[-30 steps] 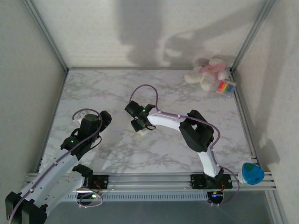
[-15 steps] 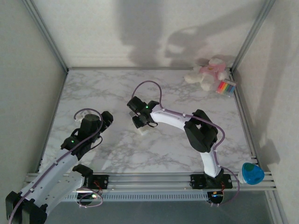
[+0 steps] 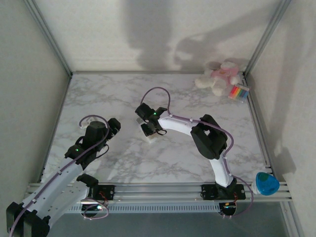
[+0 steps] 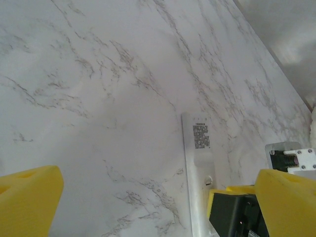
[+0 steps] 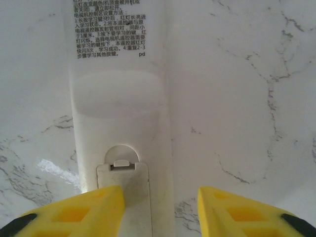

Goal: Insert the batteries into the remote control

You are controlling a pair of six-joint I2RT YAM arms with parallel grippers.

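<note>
The remote control [image 5: 118, 98] lies face down on the marble table, its printed label and battery cover [image 5: 126, 190] facing up. My right gripper [image 5: 160, 200] hovers low over its cover end, open. Its left fingertip [image 5: 89, 207] overlaps the cover, while the other fingertip [image 5: 232, 207] stands over bare table beside the remote's edge. From above, the right gripper [image 3: 149, 131] covers most of the remote [image 3: 149, 139]. My left gripper [image 4: 158, 202] is wide open with nothing in it, a short way left of the remote [image 4: 196, 158]. The batteries are out of view.
A pink and white plush toy [image 3: 219, 78] and a multicoloured striped pack [image 3: 239, 92] sit in the far right corner. A blue object [image 3: 266, 183] rests at the front right rail. Walls and metal posts close in the table on three sides.
My right gripper has shifted slightly over the remote and its jaws have narrowed. The left arm has stayed still.
</note>
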